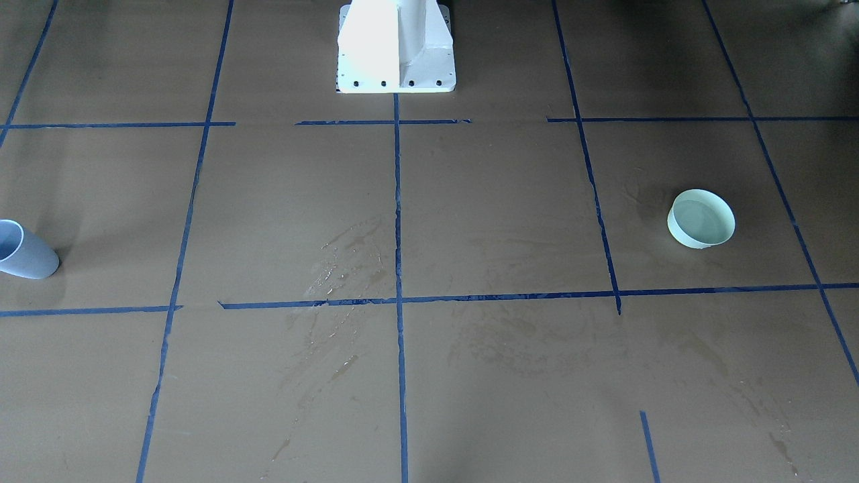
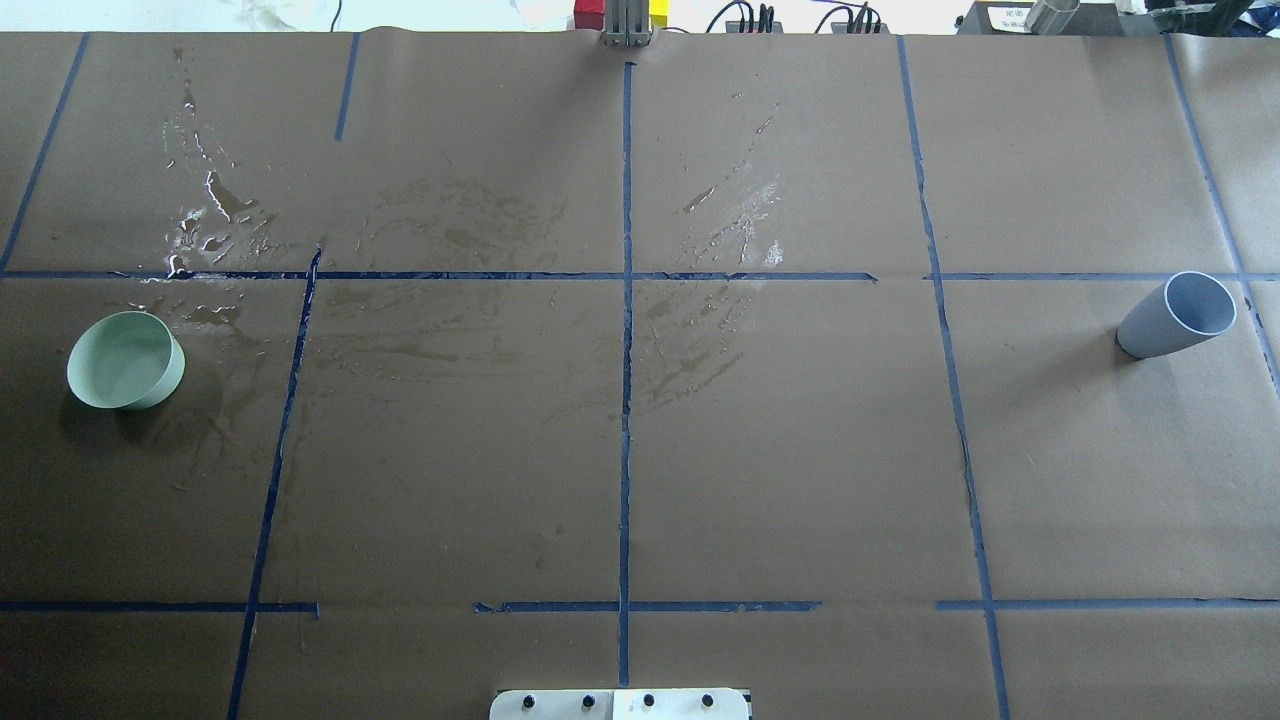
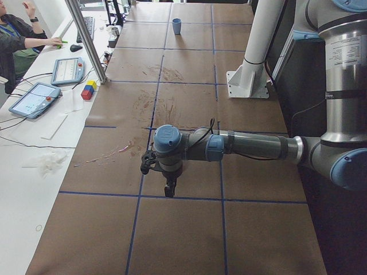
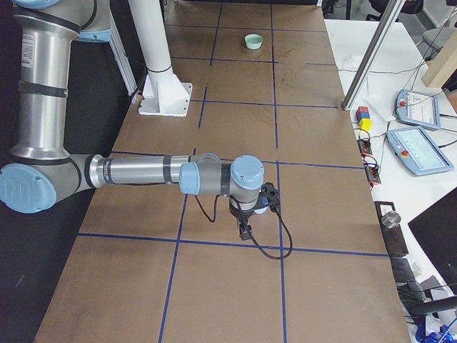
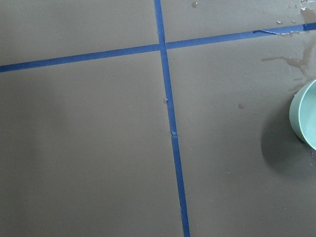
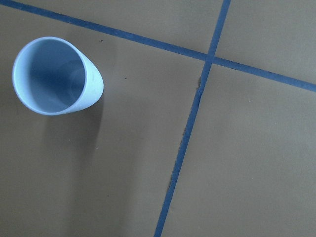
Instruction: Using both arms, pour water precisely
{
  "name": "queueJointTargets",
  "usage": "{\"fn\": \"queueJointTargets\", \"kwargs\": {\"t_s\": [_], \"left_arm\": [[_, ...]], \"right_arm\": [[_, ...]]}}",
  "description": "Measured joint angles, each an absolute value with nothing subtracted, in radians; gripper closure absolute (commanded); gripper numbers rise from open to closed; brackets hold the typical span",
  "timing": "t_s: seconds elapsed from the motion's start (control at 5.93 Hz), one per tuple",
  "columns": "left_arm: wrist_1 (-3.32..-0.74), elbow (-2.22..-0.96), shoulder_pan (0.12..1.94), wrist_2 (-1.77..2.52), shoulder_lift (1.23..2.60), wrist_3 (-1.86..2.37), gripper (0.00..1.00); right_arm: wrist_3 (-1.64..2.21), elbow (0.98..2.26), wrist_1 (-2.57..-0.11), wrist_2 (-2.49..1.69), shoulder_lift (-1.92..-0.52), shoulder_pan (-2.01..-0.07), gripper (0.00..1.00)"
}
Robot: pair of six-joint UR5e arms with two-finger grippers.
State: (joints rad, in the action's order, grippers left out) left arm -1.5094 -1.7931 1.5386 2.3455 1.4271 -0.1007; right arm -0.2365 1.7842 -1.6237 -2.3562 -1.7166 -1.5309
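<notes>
Front: green bowl [image 1: 678, 231], the water [image 1: 703, 221] apparently inside, well apart from blue cup [image 1: 27, 258]; overhead: bowl left, cup right, likely one vessel per side for two-armed pouring; sides: left end effector [image 3: 170, 192] and right end effector [image 4: 245, 233] hang above table [image 3: 189, 240], jaw spread cannot be told; wrists: each near its vessel, neither held.

A wide table [image 2: 780, 450] is covered in brown paper and marked into large squares by blue tape [image 2: 626, 400]. Shiny wet streaks [image 2: 210, 215] smear the paper towards the far edge and the middle. Along that far edge runs a white bench [image 3: 34, 154] holding two touchscreen tablets [image 3: 33, 98] and small coloured blocks [image 3: 89, 90]. A metal post [image 3: 86, 40] rises just beside the blocks. A person [image 3: 17, 40] sits at the bench's far end. The light is bright and even.
</notes>
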Motion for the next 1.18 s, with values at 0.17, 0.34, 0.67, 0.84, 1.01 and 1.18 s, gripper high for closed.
{"fn": "queueJointTargets", "kwargs": {"t_s": [0.17,0.34,0.67,0.84,1.01,1.18], "left_arm": [[-1.509,-1.794,1.538,2.345,1.427,-0.102,0.0],[-1.51,-1.798,1.537,2.343,1.427,-0.102,0.0],[-1.56,-1.805,1.535,2.338,1.459,-0.096,0.0],[-1.612,-1.8,1.534,2.341,1.485,-0.097,0.0],[-1.647,-1.789,1.533,2.344,1.501,-0.101,0.0],[-1.679,-1.779,1.52,2.345,1.504,-0.082,0.0]], "right_arm": [[-0.235,1.785,-1.622,-2.357,-1.716,-1.531,0.0],[-0.233,1.788,-1.619,-2.358,-1.715,-1.531,0.0],[-0.231,1.79,-1.608,-2.359,-1.71,-1.531,0.0],[-0.229,1.791,-1.607,-2.36,-1.706,-1.531,0.0],[-0.227,1.793,-1.606,-2.36,-1.705,-1.531,0.0],[-0.225,1.798,-1.606,-2.36,-1.704,-1.531,0.0]]}}
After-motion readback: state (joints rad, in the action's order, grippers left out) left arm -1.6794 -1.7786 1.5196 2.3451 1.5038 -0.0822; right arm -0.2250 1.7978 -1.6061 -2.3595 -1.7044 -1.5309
